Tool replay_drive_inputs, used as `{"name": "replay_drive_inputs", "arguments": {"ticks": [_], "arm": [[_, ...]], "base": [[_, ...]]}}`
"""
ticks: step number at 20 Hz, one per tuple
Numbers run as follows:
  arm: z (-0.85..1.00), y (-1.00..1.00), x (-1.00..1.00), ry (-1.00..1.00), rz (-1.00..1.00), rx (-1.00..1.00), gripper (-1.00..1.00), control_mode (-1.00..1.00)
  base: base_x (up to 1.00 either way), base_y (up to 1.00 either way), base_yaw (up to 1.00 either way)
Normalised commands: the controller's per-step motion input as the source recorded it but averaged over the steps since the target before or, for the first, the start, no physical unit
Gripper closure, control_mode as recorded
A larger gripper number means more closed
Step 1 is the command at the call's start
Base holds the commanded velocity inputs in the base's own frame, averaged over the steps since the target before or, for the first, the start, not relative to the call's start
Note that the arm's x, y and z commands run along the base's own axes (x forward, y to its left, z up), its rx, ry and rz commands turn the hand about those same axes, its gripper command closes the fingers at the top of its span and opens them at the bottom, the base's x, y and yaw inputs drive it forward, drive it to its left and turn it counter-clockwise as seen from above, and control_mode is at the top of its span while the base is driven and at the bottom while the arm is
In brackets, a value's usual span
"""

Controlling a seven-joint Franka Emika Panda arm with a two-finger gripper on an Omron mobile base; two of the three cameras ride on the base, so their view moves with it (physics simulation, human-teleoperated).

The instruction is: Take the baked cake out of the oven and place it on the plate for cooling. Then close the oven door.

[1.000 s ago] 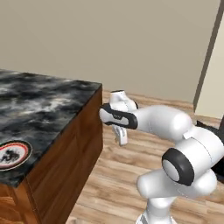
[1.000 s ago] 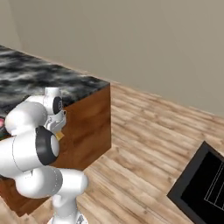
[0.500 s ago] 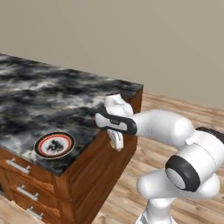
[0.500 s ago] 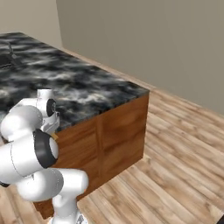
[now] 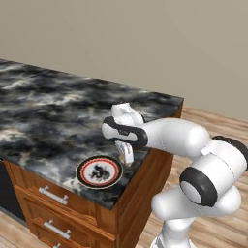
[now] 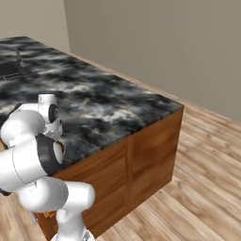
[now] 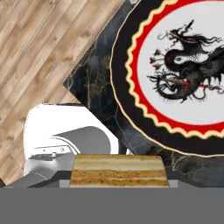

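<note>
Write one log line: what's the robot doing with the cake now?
stage: carrying | pincer: shut on cake | plate: bare, on counter | pincer beside plate rim

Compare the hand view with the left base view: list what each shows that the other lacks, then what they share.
Hand view: the layered tan cake held at the gripper, and the dragon drawn on the plate in close detail.

Left base view: the white arm reaching over the counter, the wooden drawers with bar handles, and the beige wall.

Both: the red-and-black rimmed plate, the dark marble counter under it, and the wood floor.
</note>
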Motion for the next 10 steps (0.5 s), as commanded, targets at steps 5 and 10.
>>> {"name": "replay_drive_inputs", "arguments": {"ticks": [5,10], "arm": [[-0.01,0.58,0.11,0.02,-0.01,-0.02,1.00,-1.00],[-0.28,0.85,0.63,0.00,-0.06,-0.03,1.00,-1.00]], "base": [[0.00,0.16,0.00],[0.00,0.00,0.00]]}}
